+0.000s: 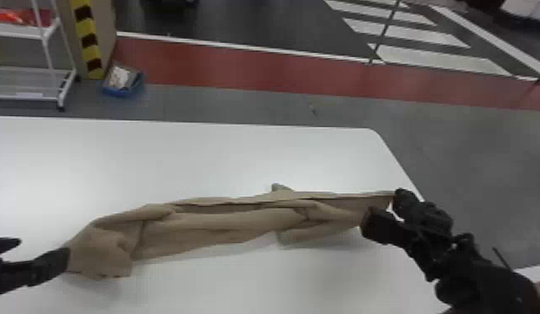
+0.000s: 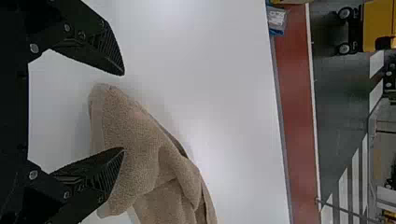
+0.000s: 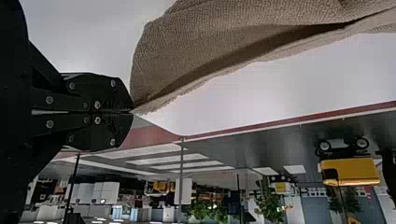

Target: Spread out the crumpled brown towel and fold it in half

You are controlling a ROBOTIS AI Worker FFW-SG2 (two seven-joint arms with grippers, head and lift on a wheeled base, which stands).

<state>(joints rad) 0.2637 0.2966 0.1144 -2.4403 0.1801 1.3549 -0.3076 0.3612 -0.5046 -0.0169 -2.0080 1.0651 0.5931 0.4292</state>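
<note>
The left gripper (image 1: 44,246) gaped at the towel's (image 1: 198,234) nine-o'clock end; the right gripper (image 1: 385,206) clenched its three-o'clock corner near the table's (image 1: 239,158) edge. Tabletop stretched toward twelve.

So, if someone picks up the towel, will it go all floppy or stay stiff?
Probably floppy: the towel lies in soft, bendy folds, so it would likely droop. It's probably light for its size, since it looks like just cloth. It may not be very slippery, because its surface looks fuzzy.
</note>
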